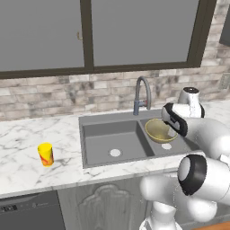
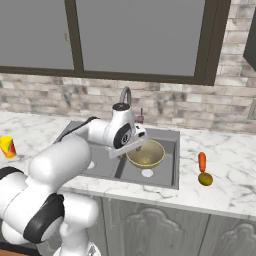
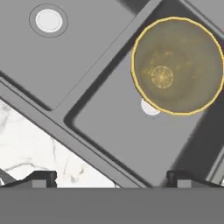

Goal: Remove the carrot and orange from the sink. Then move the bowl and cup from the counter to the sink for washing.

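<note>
The tan bowl [image 1: 159, 130] [image 2: 146, 154] [image 3: 177, 65] rests in the right basin of the dark grey sink [image 1: 112, 139] [image 2: 167, 172] [image 3: 109, 131], tilted against its far side. My gripper [image 2: 136, 145] [image 3: 111, 179] hovers open just above that basin, on the near-left side of the bowl, and holds nothing. To the right of the sink, the carrot [image 2: 202, 161] and the olive-yellow orange [image 2: 205, 178] lie close together on the marble counter [image 2: 225, 160]. The yellow cup [image 1: 45, 154] [image 2: 7, 146] stands upright on the counter [image 1: 27, 134] left of the sink.
An arched grey faucet [image 1: 141, 92] [image 2: 125, 95] rises behind the divider between the two basins. A brick wall and a dark-framed window close off the back. The left basin [image 3: 48, 19] shows its pale drain.
</note>
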